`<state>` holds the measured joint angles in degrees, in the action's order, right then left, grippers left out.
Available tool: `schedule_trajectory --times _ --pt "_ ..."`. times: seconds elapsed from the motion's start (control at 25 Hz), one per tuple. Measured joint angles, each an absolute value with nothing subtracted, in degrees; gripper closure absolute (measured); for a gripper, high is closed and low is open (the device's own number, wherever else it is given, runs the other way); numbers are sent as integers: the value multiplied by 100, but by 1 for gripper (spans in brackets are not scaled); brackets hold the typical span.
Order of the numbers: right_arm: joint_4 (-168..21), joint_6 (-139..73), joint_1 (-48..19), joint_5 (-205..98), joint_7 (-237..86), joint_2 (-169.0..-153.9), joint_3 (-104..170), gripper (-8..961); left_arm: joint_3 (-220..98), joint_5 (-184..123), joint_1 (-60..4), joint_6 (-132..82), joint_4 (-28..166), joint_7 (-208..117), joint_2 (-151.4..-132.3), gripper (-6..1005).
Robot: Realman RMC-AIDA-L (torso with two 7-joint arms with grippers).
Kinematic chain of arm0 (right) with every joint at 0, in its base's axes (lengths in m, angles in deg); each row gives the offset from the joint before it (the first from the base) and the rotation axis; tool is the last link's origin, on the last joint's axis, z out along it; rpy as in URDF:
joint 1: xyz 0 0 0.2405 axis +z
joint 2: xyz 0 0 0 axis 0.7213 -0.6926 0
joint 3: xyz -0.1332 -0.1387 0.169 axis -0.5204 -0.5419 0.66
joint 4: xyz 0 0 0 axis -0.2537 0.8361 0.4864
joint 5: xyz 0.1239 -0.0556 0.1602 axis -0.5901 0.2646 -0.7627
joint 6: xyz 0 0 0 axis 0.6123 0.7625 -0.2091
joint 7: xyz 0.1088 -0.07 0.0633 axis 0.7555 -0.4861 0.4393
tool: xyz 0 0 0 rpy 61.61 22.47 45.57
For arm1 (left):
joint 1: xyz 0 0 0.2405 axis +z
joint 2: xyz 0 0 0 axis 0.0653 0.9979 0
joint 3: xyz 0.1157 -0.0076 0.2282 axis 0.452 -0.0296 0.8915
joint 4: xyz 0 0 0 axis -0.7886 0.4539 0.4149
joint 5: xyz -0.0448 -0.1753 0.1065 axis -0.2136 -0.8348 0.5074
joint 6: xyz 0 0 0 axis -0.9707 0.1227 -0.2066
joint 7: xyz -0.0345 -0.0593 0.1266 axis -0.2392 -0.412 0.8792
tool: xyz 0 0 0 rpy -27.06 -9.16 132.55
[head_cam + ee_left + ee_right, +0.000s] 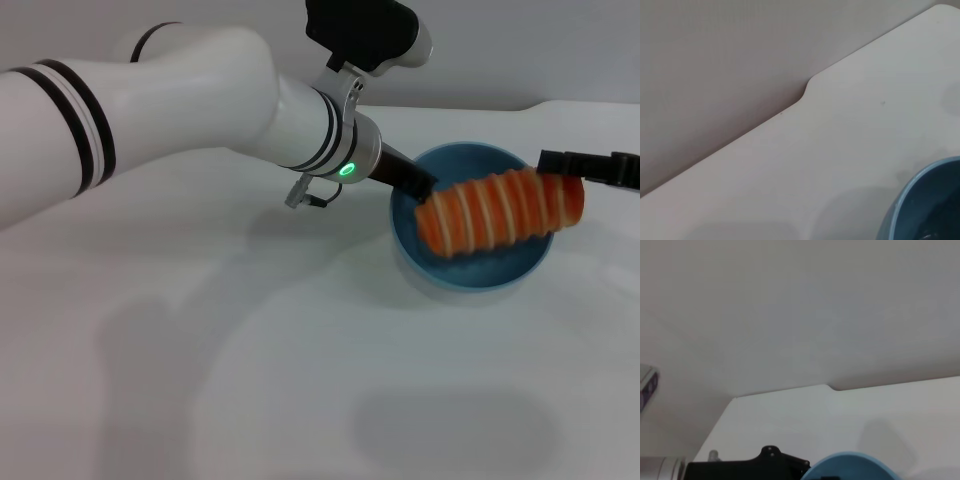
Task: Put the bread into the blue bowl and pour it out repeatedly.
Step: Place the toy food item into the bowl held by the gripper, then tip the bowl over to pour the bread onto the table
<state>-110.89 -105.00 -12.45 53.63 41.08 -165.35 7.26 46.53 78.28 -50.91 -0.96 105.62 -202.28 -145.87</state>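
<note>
A round, glossy light-blue bowl point(474, 268) stands on a plain white table point(250, 380), toward the right of the head view, with an elongated orange-brown bread loaf crossed by pale cream stripes point(502, 212) hanging over its opening. The loaf lies nearly level, its striped side up, its left end above the bowl's near-left rim and its right end reaching past the far-right rim. It looks to be above the bowl rather than resting on the floor of it, though whether its underside touches the rim cannot be told. No other contents show inside the bowl; what can be seen of its inner wall is bare blue.

The black right gripper point(570, 172) comes in from the right edge of the head view and meets the loaf's right end; it is opening to let go of the bread, which is still off the table. The white left arm with 2 black bands point(150, 100) stretches across from the left, and the dark left gripper point(418, 184) sits at the bowl's left rim, closed on that rim as far as the view shows.

The left wrist view catches a curved piece of the bowl's rim point(920, 200) against the table's far edge, and the right wrist view shows the bowl's upper rim point(850, 467) beside the black body of the left gripper point(747, 467).
</note>
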Motion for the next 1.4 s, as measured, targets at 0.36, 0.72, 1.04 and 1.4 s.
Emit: schedule_trajectory --times 0.36,0.72,1.04,1.4 --pt "-11426 -10804 -1556 4359 4005 -16485 732 296 4618 7828 -5031 -154 10538 -20227 -14577 1000" --pt "-11582 -10481 -2117 3813 3490 -16500 1193 266 4558 7830 -5145 -548 10337 -20198 -14549 1001" --pt "-11166 -10132 -2741 3800 2540 -16675 2287 267 4709 7842 -5434 -1009 10328 -20175 -14588 1000" --pt "-10621 -10178 -2977 3594 1656 -16689 2752 269 4995 7868 -5593 -1579 10336 -20110 -14587 1001"
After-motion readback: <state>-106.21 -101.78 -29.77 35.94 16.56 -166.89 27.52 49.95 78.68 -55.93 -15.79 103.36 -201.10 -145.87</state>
